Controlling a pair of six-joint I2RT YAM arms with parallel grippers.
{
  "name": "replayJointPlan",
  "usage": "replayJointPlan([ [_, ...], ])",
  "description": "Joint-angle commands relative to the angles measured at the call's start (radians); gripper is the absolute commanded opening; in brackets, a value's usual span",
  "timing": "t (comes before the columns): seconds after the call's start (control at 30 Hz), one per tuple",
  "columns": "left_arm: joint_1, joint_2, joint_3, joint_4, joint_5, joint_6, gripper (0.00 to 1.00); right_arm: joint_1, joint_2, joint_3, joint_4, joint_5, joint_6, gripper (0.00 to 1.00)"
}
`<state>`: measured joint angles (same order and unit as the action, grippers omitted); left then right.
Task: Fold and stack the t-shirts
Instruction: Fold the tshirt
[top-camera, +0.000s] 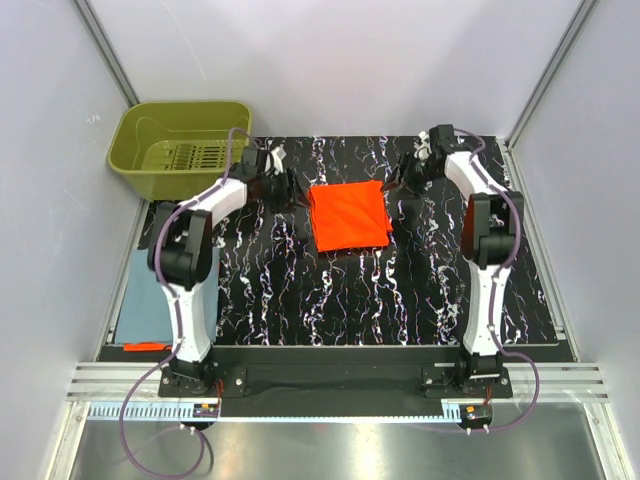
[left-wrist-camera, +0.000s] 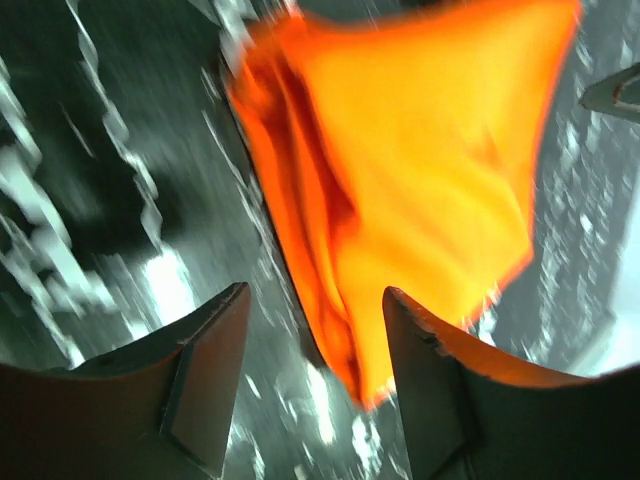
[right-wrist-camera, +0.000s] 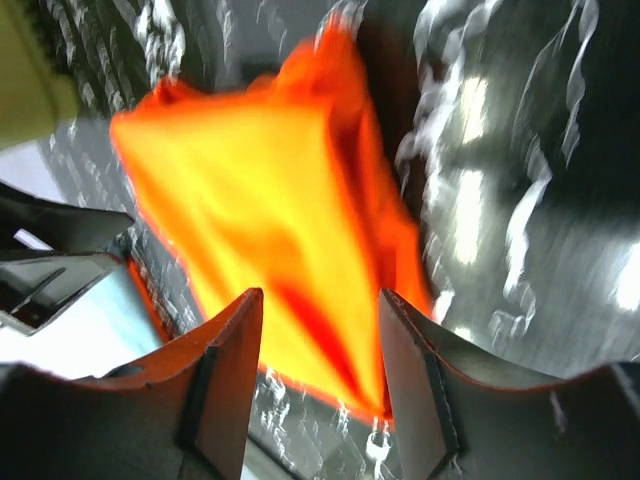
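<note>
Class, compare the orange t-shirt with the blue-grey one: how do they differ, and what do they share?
The orange t-shirt is bright; the blue-grey t-shirt is dull. The orange t-shirt lies mid-way across the marbled mat, in plain view; the blue-grey t-shirt lies at the far left, partly behind the left arm. Both are folded flat.

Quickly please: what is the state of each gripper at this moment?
Left gripper: open, holding nothing; the folded bright orange cloth t-shirt lies just ahead of it.
Right gripper: open, holding nothing, facing the same shirt.
</note>
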<state>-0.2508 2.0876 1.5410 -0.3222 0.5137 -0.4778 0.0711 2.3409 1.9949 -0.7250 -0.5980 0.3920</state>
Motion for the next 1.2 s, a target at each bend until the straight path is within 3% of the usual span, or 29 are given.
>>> replayJointPlan([
  [0.0, -0.028, -0.139, -0.106, 0.08, 0.094, -0.009, 0.59, 0.002, -0.181, -0.21, 0.048, -0.054, -0.013, 0.57],
  [0.1, -0.073, -0.169, -0.194, 0.087, 0.109, -0.025, 0.59, 0.004, -0.245, -0.341, 0.099, -0.083, -0.013, 0.54],
  [0.33, -0.169, -0.184, -0.271, 0.11, 0.085, -0.061, 0.55, 0.018, -0.247, -0.389, 0.116, -0.108, -0.022, 0.45],
  [0.4, -0.174, -0.172, -0.272, 0.114, 0.079, -0.076, 0.49, 0.018, -0.241, -0.392, 0.116, -0.109, -0.024, 0.44],
  [0.53, -0.176, -0.192, -0.3, 0.112, 0.026, -0.084, 0.47, 0.021, -0.218, -0.387, 0.119, -0.117, -0.022, 0.43],
  [0.93, -0.173, -0.224, -0.337, 0.101, -0.018, -0.088, 0.54, 0.03, -0.17, -0.363, 0.116, -0.094, -0.022, 0.39],
  [1.17, -0.166, -0.164, -0.305, 0.115, 0.025, -0.096, 0.47, 0.029, -0.172, -0.366, 0.107, -0.054, -0.036, 0.4],
])
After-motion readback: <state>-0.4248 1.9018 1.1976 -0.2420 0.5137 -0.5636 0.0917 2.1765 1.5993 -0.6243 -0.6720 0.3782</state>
